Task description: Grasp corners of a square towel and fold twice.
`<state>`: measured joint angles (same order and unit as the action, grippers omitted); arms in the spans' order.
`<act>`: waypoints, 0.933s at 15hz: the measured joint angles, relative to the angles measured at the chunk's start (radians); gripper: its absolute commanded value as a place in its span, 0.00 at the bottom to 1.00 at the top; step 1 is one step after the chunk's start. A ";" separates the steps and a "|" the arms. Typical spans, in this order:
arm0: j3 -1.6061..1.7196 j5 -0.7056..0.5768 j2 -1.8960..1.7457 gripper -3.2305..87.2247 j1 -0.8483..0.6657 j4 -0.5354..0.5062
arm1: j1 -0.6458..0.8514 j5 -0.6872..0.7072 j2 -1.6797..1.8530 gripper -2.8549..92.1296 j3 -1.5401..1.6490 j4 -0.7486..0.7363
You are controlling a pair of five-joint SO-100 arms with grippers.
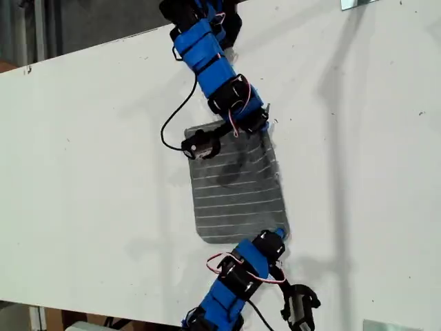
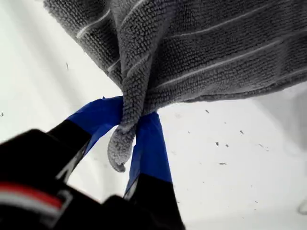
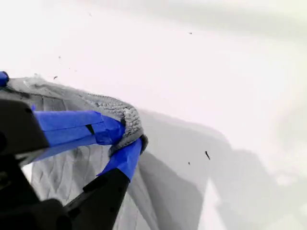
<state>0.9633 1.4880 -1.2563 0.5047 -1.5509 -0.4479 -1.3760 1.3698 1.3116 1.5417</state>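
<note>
The grey towel (image 1: 238, 189) with thin white stripes lies as an upright rectangle in the middle of the white table (image 1: 89, 172). My first gripper (image 1: 278, 234) reaches in from the exterior view's bottom and is shut on the towel's lower right corner (image 2: 120, 148). That corner bunches between the blue-taped fingers (image 2: 151, 143), with the towel (image 2: 216, 52) lifted beyond them. My second gripper (image 1: 264, 118) comes from the exterior view's top. It is shut on the upper right corner (image 3: 122, 112), and its blue fingertips (image 3: 110, 130) pinch the rolled edge over the cloth (image 3: 72, 177).
A black cable (image 1: 172, 124) loops from the upper arm beside the towel's top left. Small metal pieces sit at the exterior view's top right (image 1: 358, 3) and bottom right (image 1: 389, 325). The table edge (image 1: 103, 314) runs along the exterior view's bottom left.
</note>
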 measured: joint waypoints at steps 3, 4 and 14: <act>0.147 -0.003 -0.206 0.04 -0.112 -0.048 | 0.100 0.017 0.083 0.03 0.018 0.026; 0.229 -0.003 -0.273 0.04 -0.167 -0.044 | 0.149 0.023 0.115 0.03 0.043 0.031; 1.155 -0.064 -0.805 0.04 -0.635 0.319 | 0.615 0.333 -0.018 0.03 0.164 -0.110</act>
<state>2.1184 1.4235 -2.0617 -0.1304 -1.2318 0.1672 -1.0431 1.3514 1.4757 1.4312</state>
